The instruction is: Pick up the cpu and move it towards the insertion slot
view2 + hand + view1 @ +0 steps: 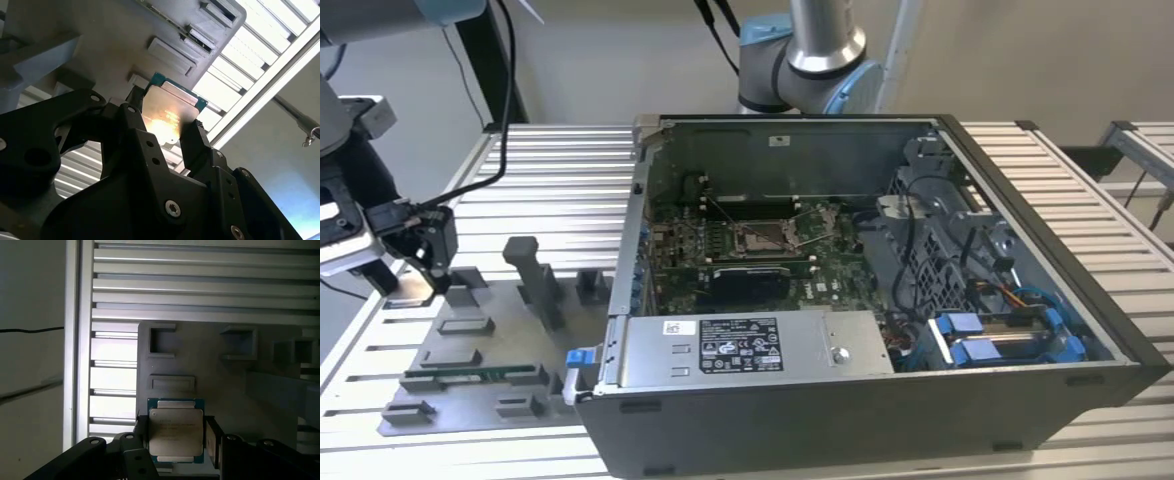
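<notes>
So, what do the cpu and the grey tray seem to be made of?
The cpu: a smooth metal lid, judging by its silvery glare, on a thin green board rim. The grey tray: probably matte moulded plastic, dull with no shine.

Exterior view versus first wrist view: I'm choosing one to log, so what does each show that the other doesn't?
Exterior view: the open case with the slot on its green board, and a memory stick lying in the tray, apart from the gripper. First wrist view: the cpu, silvery top and green rim plain, clamped between the fingers. Both: the gripper over the grey tray, which sits on the slatted table.
</notes>
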Tool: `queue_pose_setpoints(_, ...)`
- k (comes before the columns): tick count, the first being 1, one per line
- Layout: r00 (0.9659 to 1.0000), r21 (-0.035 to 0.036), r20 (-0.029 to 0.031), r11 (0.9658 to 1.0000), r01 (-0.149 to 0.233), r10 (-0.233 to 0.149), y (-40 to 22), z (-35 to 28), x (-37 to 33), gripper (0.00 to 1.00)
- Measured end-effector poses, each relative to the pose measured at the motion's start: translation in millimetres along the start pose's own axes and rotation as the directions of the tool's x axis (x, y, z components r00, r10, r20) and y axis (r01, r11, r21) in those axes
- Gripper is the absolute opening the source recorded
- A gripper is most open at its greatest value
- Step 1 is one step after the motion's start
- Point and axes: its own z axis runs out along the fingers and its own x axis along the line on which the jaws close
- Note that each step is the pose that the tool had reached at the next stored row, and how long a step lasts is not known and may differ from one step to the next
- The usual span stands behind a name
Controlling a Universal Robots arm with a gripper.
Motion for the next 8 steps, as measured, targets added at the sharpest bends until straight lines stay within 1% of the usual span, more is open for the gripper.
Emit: queue_pose_setpoints(8,1.0000,0.0000,0.0000,1.0000,0.000,0.000,0.0,-1.7,0.0,0.00)
